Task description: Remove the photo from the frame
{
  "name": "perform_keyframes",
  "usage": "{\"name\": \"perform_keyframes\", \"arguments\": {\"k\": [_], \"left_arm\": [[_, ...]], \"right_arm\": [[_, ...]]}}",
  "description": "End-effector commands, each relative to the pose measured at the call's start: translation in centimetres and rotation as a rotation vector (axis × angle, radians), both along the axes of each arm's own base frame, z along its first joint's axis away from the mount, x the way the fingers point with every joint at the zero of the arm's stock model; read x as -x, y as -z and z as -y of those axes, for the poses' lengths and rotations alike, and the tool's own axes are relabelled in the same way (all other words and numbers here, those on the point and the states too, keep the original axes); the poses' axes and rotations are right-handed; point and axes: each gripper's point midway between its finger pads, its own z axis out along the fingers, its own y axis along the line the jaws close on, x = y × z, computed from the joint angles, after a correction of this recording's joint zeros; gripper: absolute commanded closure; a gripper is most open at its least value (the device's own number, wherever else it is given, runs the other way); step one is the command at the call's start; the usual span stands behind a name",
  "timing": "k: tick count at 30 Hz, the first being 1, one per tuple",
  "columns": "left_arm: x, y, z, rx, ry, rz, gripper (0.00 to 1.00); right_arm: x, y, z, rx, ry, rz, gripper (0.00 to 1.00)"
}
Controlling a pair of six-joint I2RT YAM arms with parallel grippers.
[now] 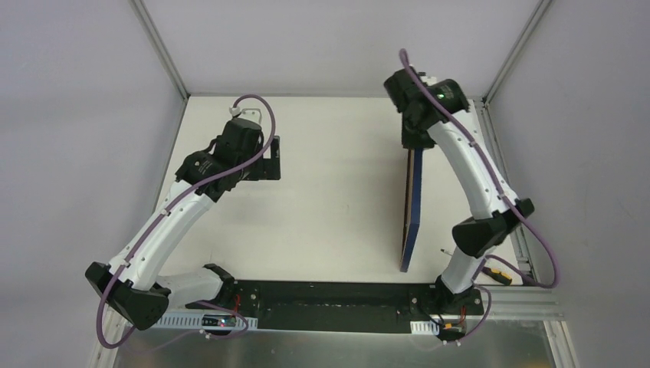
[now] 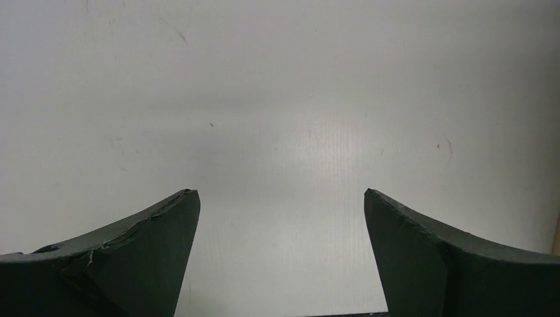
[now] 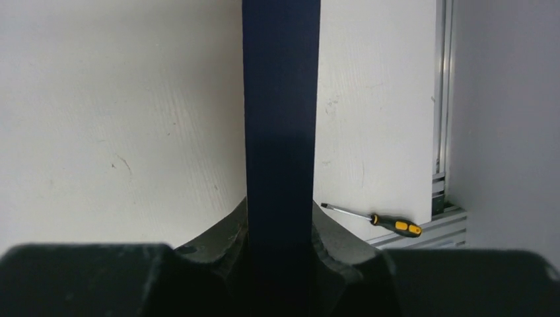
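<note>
Right jaws clenched on dark-blue frame (image 3: 280, 132), seemingly standing on edge, left jaws spread wide

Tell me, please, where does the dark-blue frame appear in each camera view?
Top external: the frame stands on edge, right of centre.
Left wrist: just a brown sliver of it at the right edge, low down.
Right wrist: a dark vertical band down the centre, clamped by the right gripper.
Shared landmark, top external and right wrist: the screwdriver, right of the frame.

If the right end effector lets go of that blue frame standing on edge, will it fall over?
Probably: the frame stands on a thin edge, gripped only at its far end by the right end effector. It looks stiff, being straight along its whole length.
</note>
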Motion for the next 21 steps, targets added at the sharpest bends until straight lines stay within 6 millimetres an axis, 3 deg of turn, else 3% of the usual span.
{"name": "perform_keyframes", "arguments": {"k": [1, 7, 12, 17, 21], "left_arm": [[0.7, -0.2, -1.9, -0.035, -0.068, 0.016, 0.0], [2.1, -1.6, -5.3, -0.115, -0.19, 0.037, 0.0], [3.8, -3.5, -7.6, -0.119, -0.252, 0.108, 0.0], [5.5, -5.7, -9.1, -0.092, -0.28, 0.177, 0.0], [6.8, -6.7, -9.8, -0.078, -0.268, 0.211, 0.0]], "right_arm": [[-2.5, -0.5, -3.1, 0.268, -0.097, 0.057, 1.0], [-3.5, 1.9, -11.0, 0.378, -0.207, 0.11, 1.0], [-4.1, 6.7, -17.1, 0.358, -0.31, 0.12, 1.0], [-5.5, 11.7, -21.7, 0.369, -0.377, 0.144, 1.0], [-6.7, 15.5, -23.6, 0.366, -0.4, 0.141, 1.0]]}}
